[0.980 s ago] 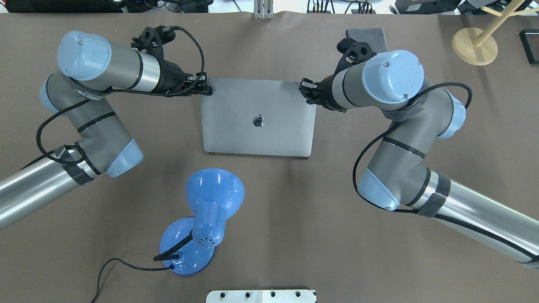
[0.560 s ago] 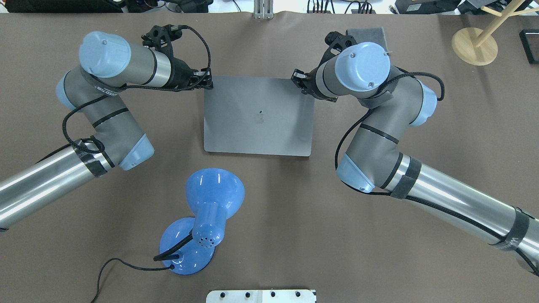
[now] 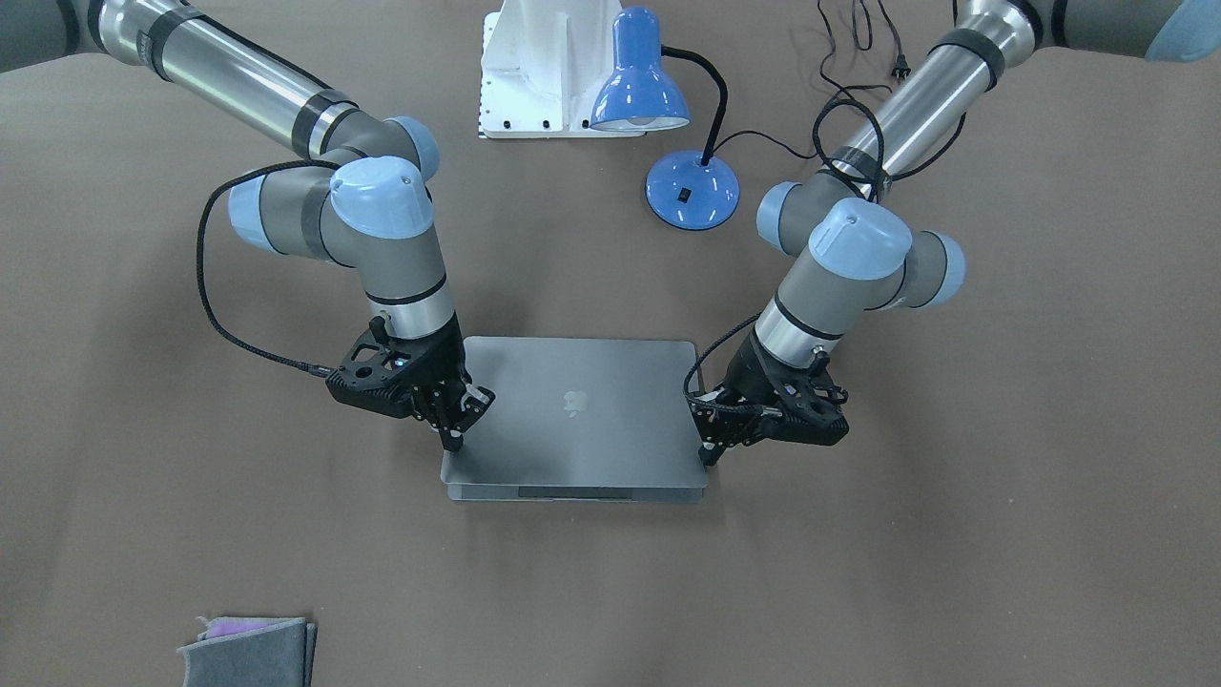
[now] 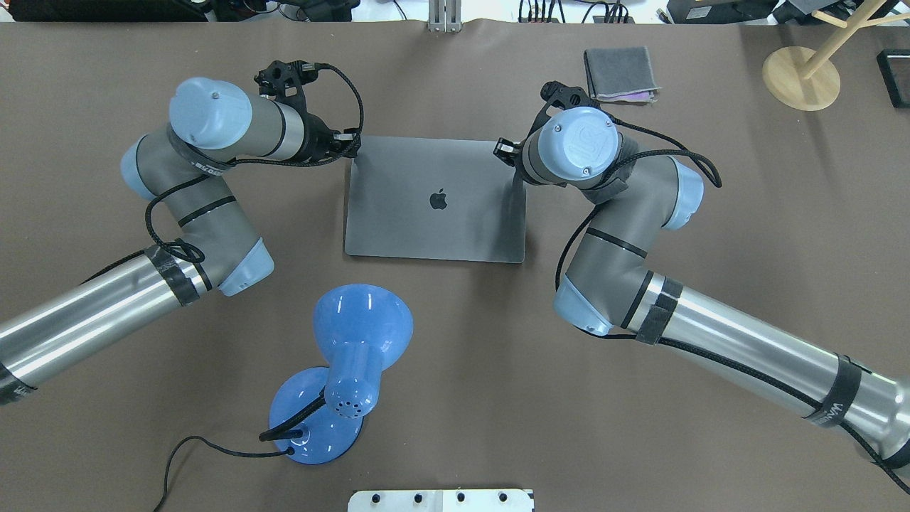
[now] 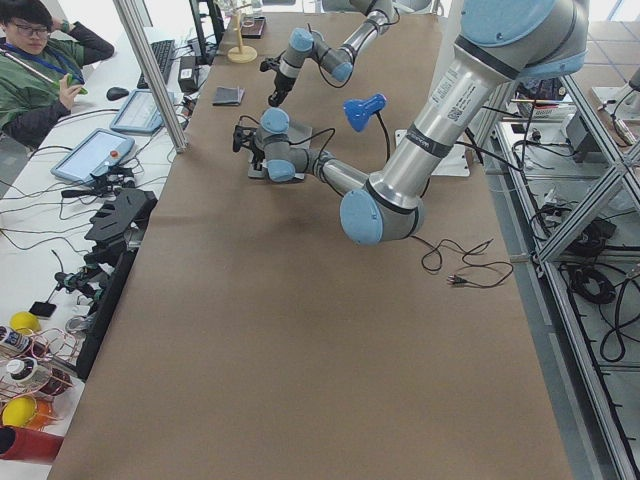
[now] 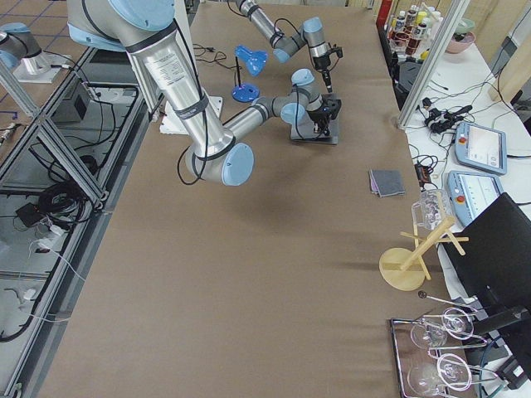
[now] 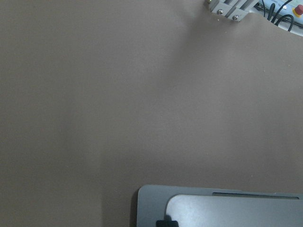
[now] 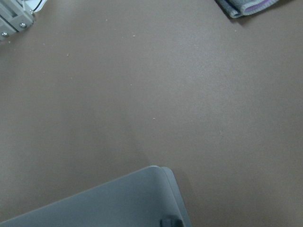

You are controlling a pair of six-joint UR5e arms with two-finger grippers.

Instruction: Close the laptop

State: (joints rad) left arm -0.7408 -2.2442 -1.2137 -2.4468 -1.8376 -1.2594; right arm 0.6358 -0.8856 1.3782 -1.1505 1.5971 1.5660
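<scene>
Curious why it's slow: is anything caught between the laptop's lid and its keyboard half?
Nothing visible. The laptop lid is still partly open, with its front edge raised above the base. The left tool and right tool are at its corners.

1. The laptop (image 4: 435,199), lid partly open, fills the gap between the left fingers (image 3: 711,441) and the right fingers (image 3: 450,435).
2. Outward of each pair the counter (image 4: 455,398) lies open.
3. The blue lamp (image 4: 359,334) stands robot-side of the left fingers, well apart; a folded cloth (image 4: 618,64) lies beyond the right fingers.
</scene>
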